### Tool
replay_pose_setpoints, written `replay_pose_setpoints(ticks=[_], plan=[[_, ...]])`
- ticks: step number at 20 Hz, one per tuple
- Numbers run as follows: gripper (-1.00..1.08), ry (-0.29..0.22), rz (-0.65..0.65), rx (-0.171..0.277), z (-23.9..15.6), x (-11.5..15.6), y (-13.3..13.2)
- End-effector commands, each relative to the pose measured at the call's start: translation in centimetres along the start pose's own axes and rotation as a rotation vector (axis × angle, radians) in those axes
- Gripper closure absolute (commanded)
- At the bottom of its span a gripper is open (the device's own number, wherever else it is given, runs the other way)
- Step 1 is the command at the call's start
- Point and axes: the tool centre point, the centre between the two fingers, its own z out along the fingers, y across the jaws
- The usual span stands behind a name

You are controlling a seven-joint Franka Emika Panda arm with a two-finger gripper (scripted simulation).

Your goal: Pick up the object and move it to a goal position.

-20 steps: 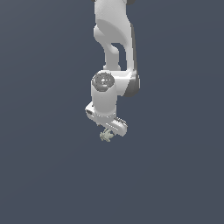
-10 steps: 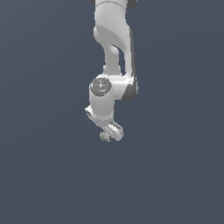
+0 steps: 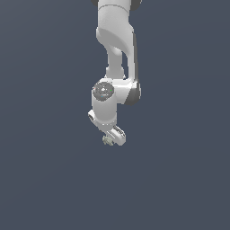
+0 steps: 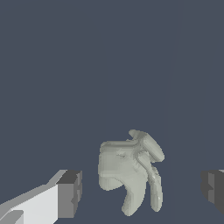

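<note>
The object (image 4: 131, 168) is a small pale grey-green lump with stubby lobes. In the wrist view it lies between my two fingers, with a gap on each side. The dark pad of one finger (image 4: 70, 192) and that of the other (image 4: 213, 188) stand wide apart and touch nothing. My gripper (image 4: 140, 190) is open around the object. In the exterior view the white gripper (image 3: 113, 137) points down below the arm, and the object (image 3: 107, 140) shows as a tiny speck at its fingertips.
The white arm (image 3: 116, 49) comes down from the top of the exterior view. All around is a plain dark grey-blue surface (image 3: 45, 179) with no other objects or edges in sight.
The wrist has sunk slightly and shifted a little toward the exterior view's left, and the hand has turned. The object stays at the fingertips.
</note>
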Motion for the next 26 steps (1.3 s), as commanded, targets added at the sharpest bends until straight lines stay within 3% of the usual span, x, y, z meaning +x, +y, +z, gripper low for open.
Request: replay_pose_setpoints(ticks=[1,12,13,26], plan=[[-0.92,-0.001,0.001,-0.001,0.9,0.0,0.0],[-0.92,-0.001,0.004,-0.001,4.5,0.0,0.0],[1.08,-0.001,0.004,-0.001,4.5,0.0,0.0],[1.08,-0.001,0.004,0.0,4.4,-0.3,-0.2]])
